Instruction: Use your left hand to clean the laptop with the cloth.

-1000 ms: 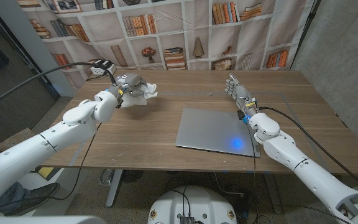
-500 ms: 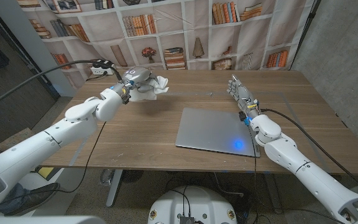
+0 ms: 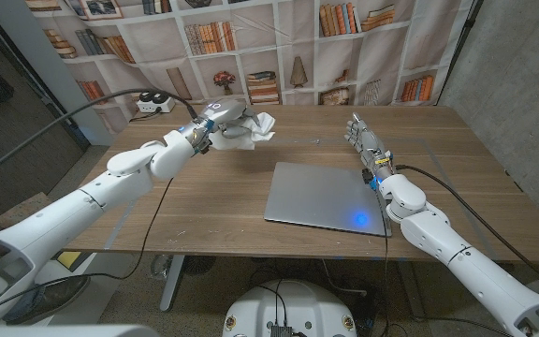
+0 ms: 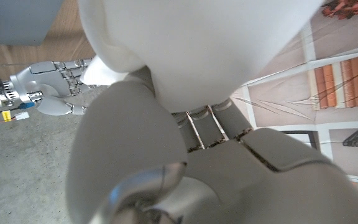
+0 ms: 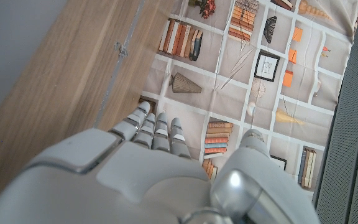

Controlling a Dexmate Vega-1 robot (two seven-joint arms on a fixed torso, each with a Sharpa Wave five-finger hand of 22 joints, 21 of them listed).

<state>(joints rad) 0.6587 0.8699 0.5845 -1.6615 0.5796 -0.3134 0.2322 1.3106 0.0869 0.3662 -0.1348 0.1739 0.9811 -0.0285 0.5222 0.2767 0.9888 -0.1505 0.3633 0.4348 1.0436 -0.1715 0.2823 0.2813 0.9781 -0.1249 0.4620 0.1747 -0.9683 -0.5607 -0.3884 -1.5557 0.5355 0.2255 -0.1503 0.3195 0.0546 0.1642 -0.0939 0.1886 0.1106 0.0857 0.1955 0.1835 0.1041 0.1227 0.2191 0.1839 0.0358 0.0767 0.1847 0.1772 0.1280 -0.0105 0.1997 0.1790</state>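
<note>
Cloth [image 3: 253,129], white and crumpled, is gripped by the left hand [image 3: 225,117] above the far left of the wooden table [image 3: 204,201]. A flat, silver, closed laptop [image 3: 326,197] is set right of centre, a blue glow on its lid. The right hand [image 3: 364,145] is held upright beside it, fingers straight, nothing held. A bookshelf-printed backdrop [image 3: 279,42] is hung behind.

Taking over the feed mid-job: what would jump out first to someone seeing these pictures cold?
First, the left robot hand holding a crumpled white cloth above the table's far left part, short of the laptop. Next, the closed silver laptop lying flat at table centre-right, a blue glow of light on its lid near the front corner. The right robot hand stands beside the laptop's far right corner, holding nothing.
</note>
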